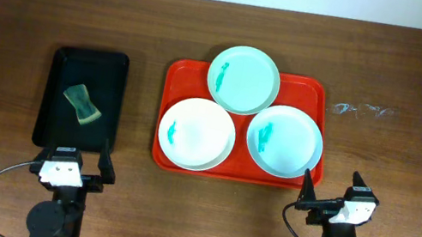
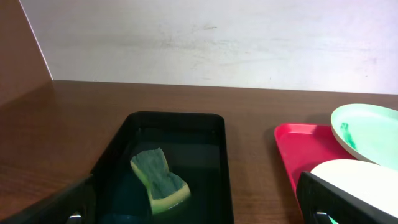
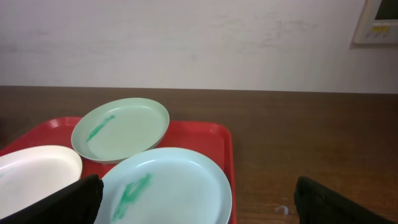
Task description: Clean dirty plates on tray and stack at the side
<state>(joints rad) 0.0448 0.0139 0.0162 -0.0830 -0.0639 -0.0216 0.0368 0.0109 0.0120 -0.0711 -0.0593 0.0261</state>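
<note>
My left gripper (image 2: pixel 196 186) is spread wide over the near end of the black tray (image 1: pixel 61 57), where a green-and-yellow sponge (image 1: pixel 82 104) lies. Its fingers show only as dark wedges at the bottom corners of the left wrist view. My right gripper (image 1: pixel 331 182) is just as wide and empty, near the red tray (image 1: pixel 184 74). All three plates sit on that tray, each with a teal smear. The mint plate (image 1: pixel 243 79) overhangs the far rim, the white plate (image 1: pixel 196 133) is near-left and the blue plate (image 1: pixel 284 140) near-right. In the right wrist view the white plate is cut off by the frame edge and one finger, hiding its smear. The blue plate's near rim runs off the bottom.
</note>
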